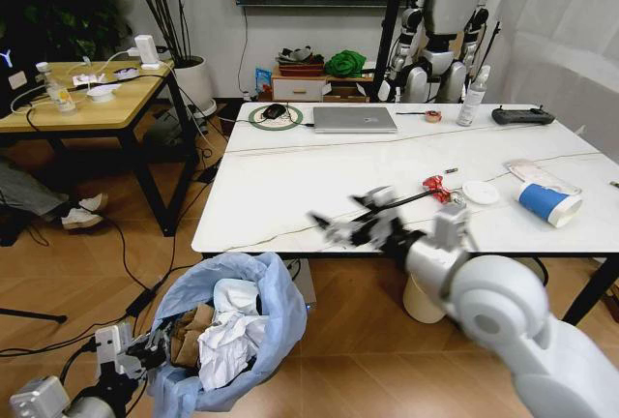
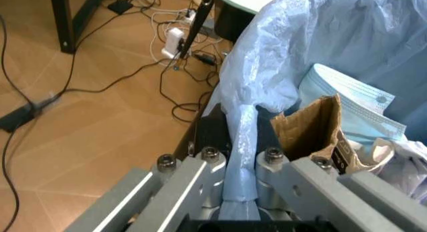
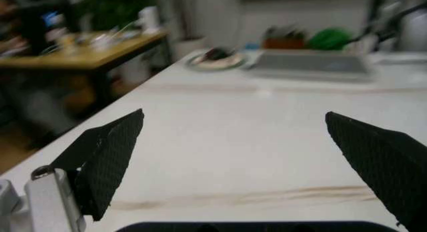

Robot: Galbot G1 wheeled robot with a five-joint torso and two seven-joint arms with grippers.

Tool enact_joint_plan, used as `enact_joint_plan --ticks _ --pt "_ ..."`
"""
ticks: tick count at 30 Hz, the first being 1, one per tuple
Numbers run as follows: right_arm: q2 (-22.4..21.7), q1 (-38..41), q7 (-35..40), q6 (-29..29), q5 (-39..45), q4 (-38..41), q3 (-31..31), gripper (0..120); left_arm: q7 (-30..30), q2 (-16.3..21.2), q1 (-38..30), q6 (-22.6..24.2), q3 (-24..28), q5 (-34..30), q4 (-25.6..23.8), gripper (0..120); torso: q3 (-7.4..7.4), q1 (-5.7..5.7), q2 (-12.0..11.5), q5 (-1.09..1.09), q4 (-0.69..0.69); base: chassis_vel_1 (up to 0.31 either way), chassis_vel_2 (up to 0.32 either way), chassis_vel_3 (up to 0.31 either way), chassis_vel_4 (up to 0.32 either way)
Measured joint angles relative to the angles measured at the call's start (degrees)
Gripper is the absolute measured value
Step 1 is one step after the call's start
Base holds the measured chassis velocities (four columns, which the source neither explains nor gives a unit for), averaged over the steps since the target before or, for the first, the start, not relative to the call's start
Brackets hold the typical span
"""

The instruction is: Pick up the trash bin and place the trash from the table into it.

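Observation:
The trash bin (image 1: 232, 326), lined with a bulging light-blue bag, hangs low at the table's front left corner, with tissues and brown cardboard (image 2: 313, 127) inside. My left gripper (image 1: 155, 345) is shut on its bag-covered rim (image 2: 239, 157). My right gripper (image 1: 343, 226) hovers open over the white table (image 1: 290, 176) near the front edge; its black pads (image 3: 110, 157) stand wide apart with nothing between them. Trash lies at the table's right: a small red piece (image 1: 435, 186), a white lid (image 1: 480, 192), a flat packet (image 1: 537, 174) and a blue-white paper cup (image 1: 549, 203).
A silver laptop (image 1: 354, 119), spray bottle (image 1: 473, 97), tape roll (image 1: 433, 116) and black controller (image 1: 522, 116) sit along the table's far side. A wooden table (image 1: 87, 99) stands to the left, a cream bin (image 1: 421, 297) under the marble table, and cables cross the floor (image 2: 100, 82).

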Motion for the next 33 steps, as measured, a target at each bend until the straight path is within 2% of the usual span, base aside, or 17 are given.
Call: enact_joint_plan --ticks 1,6,7,13,14,18,19,22,26,33 --pt "0.38 -2.86 -0.43 4.56 -3.78 -1.67 3.05 100 0.37 0.39 -0.51 -0.2 0.31 0.48 0.47 1 0.0 0.0 0.0 0.0 0.01 0.0 0.0 0.0 0.0" --pt "2.65 -13.01 -5.88 9.05 -7.39 -4.51 13.76 100 1.08 1.47 -2.4 -0.69 1.14 0.7 2.46 1 0.0 0.0 0.0 0.02 -0.01 0.0 0.0 0.0 0.0" --pt "2.65 -13.01 -5.88 9.05 -7.39 -4.51 13.76 100 1.08 1.47 -2.4 -0.69 1.14 0.7 2.46 1 0.0 0.0 0.0 0.02 -0.01 0.0 0.0 0.0 0.0" --pt "6.14 -25.49 -11.98 19.44 -13.06 -4.34 24.5 100 1.75 2.42 -4.85 -1.03 2.3 0.84 4.71 1 0.0 0.0 0.0 0.01 0.0 0.0 0.0 0.0 0.0" --pt "6.14 -25.49 -11.98 19.44 -13.06 -4.34 24.5 100 1.75 2.42 -4.85 -1.03 2.3 0.84 4.71 1 0.0 0.0 0.0 0.01 0.0 0.0 0.0 0.0 0.0" --pt "12.21 -35.04 -16.17 27.06 -16.59 -3.54 31.46 100 1.78 3.21 -5.8 -1.06 4.22 1.41 5.78 1 -0.01 -0.01 0.0 -0.01 -0.01 0.0 0.0 0.0 0.0" --pt "12.21 -35.04 -16.17 27.06 -16.59 -3.54 31.46 100 1.78 3.21 -5.8 -1.06 4.22 1.41 5.78 1 -0.01 -0.01 0.0 -0.01 -0.01 0.0 0.0 0.0 0.0" --pt "16.16 -40.08 -20.62 33.12 -17.3 -4.5 33.46 100 1.71 3.43 -5.37 -1.07 5.61 2.09 6.17 1 -0.01 -0.01 0.0 -0.02 -0.03 0.0 0.0 0.0 0.0" --pt "19.15 -41.93 -23.13 36.85 -18.96 -5.91 33.69 100 2.01 3.37 -4.09 -1.69 6.7 3.4 7.26 1 -0.01 -0.01 0.0 -0.01 -0.01 0.0 0.0 0.0 0.0" --pt "22.32 -41.96 -25.78 38.1 -18.95 -7.34 32.32 100 3.01 2.79 -2.25 -3.1 7.01 4.02 8.65 1 0.0 -0.01 0.0 -0.02 0.0 0.0 0.0 0.0 0.0"
